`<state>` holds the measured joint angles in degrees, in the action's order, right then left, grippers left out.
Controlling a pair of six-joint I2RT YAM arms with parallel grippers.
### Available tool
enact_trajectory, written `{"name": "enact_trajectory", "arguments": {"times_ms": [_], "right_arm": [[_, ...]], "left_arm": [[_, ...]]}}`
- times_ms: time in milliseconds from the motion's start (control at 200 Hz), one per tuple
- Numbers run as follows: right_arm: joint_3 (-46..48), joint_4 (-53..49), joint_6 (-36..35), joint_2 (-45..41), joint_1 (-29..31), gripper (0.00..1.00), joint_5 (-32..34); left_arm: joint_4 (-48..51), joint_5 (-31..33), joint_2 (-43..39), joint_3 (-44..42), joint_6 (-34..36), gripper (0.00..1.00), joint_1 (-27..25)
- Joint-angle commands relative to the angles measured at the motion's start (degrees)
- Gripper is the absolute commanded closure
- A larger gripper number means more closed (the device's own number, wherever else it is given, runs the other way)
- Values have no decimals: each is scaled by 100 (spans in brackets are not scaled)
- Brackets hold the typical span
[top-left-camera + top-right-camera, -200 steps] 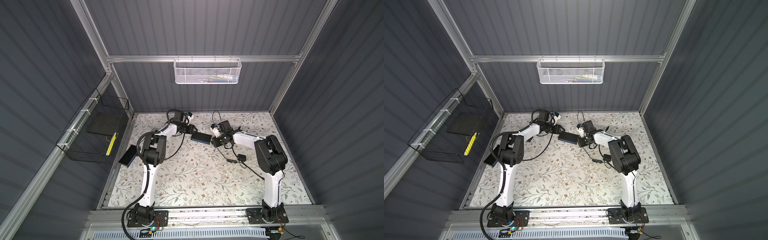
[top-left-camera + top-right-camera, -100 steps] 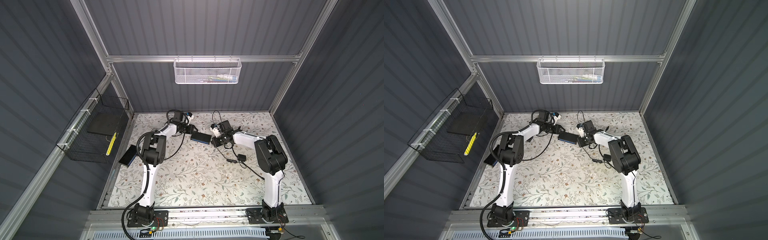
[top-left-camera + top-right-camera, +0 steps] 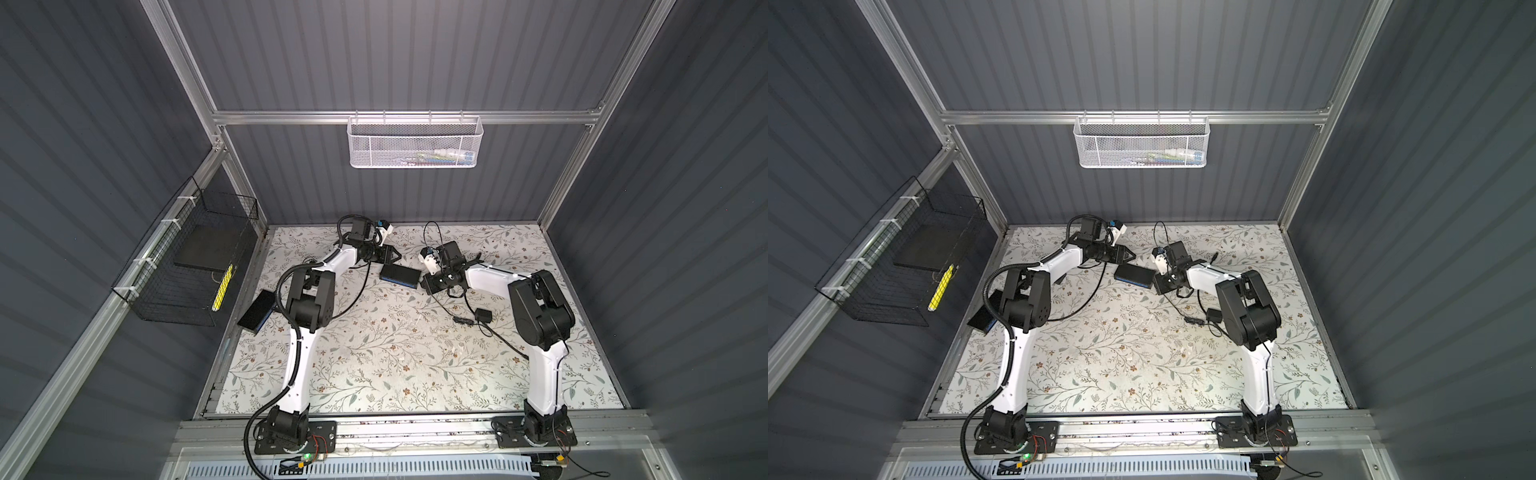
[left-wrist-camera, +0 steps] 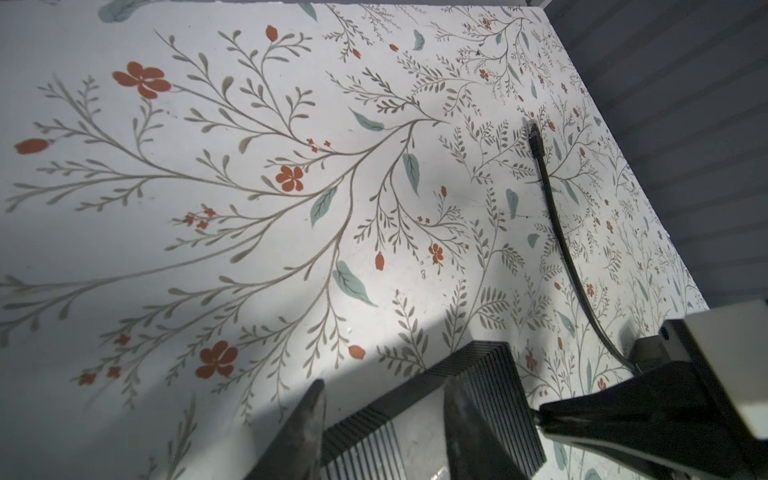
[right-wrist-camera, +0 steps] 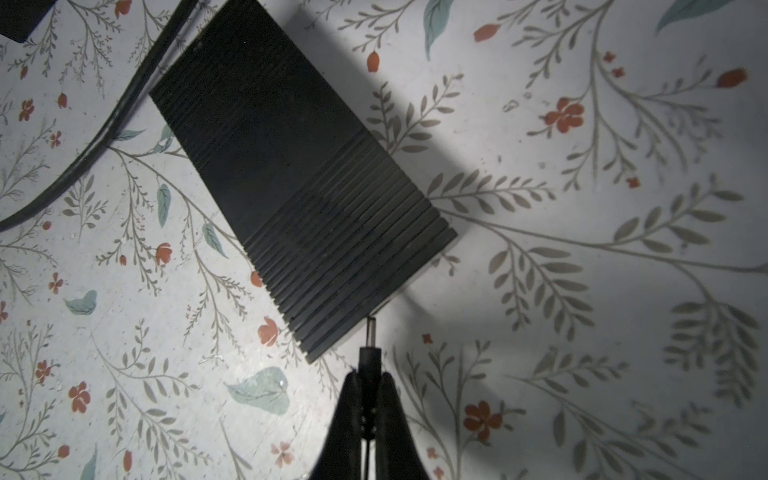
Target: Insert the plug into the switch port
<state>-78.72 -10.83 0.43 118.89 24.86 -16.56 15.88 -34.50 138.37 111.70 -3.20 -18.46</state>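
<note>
Right wrist shows ribbed (black) switch (image 5: 299, 187) by plug (image 5: 370, 360).

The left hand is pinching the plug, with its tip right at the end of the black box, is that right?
Not quite: the right hand pinches the plug, not the left. The right wrist view shows it, with the tip right at the end of the box.

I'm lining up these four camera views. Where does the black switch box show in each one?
In a top view: switch box lies flat, far middle of the scene.
In a top view: same spot.
Left wrist: a large part of it at the bottom, close up.
Right wrist: most of its ribbed top, just ahead of the plug.
Landmark: right claw, shut on the plug at the box's short end.
</note>
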Motion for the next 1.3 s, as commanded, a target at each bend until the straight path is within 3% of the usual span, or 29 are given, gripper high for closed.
{"name": "enact_trajectory", "arguments": {"times_ms": [0, 365, 560, 931, 1296], "right_arm": [[147, 63, 28, -65, 53, 97, -55], [375, 193, 38, -160, 51, 98, 67], [380, 274, -9, -200, 54, 98, 134], [196, 185, -115, -184, 28, 98, 356], [-1464, -812, 155, 670, -215, 99, 618]], "left_arm": [[158, 95, -98, 135, 92, 53, -11], [335, 507, -773, -289, 78, 52, 193], [103, 690, -982, -921, -20, 51, 193], [-6, 534, -957, -1251, -144, 52, 185], [7, 554, -1159, -1469, -136, 53, 144]]}}
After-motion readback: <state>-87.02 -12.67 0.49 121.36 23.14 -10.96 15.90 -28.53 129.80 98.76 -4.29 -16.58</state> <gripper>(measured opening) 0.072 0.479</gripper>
